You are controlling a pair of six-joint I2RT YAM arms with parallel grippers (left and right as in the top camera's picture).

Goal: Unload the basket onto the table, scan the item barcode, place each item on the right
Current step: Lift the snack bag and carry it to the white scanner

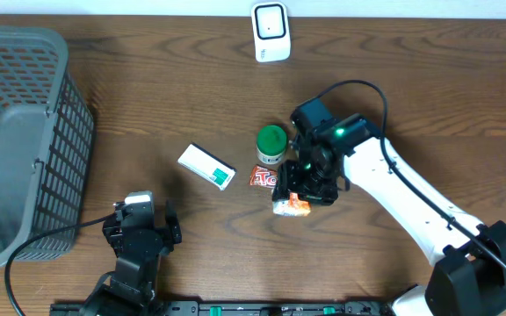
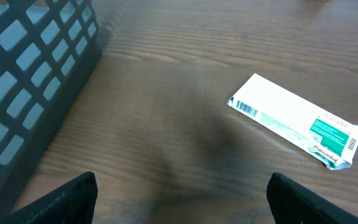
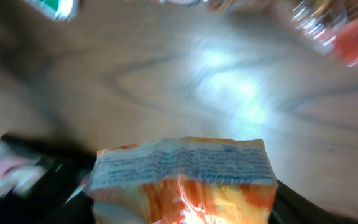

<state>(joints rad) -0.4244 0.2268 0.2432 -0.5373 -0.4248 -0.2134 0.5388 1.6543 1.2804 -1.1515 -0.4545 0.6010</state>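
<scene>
An orange and white snack packet [image 1: 290, 205] hangs in my right gripper [image 1: 304, 188], just right of the table's middle. In the right wrist view the packet [image 3: 182, 177] fills the bottom of a blurred picture, its printed white end pointing away, and the right gripper [image 3: 182, 208] is shut on it. The white scanner [image 1: 271, 32] stands at the table's far edge. My left gripper [image 1: 140, 221] rests near the front edge; its fingers stand wide apart over bare wood, left gripper [image 2: 182, 202] open and holding nothing.
A green-lidded jar [image 1: 271, 145] and a red packet [image 1: 262, 177] lie right beside the held packet. A white and green box [image 1: 206, 166] lies left of them, box [image 2: 294, 119] with its barcode showing. A grey wire basket [image 1: 25, 140] fills the left side.
</scene>
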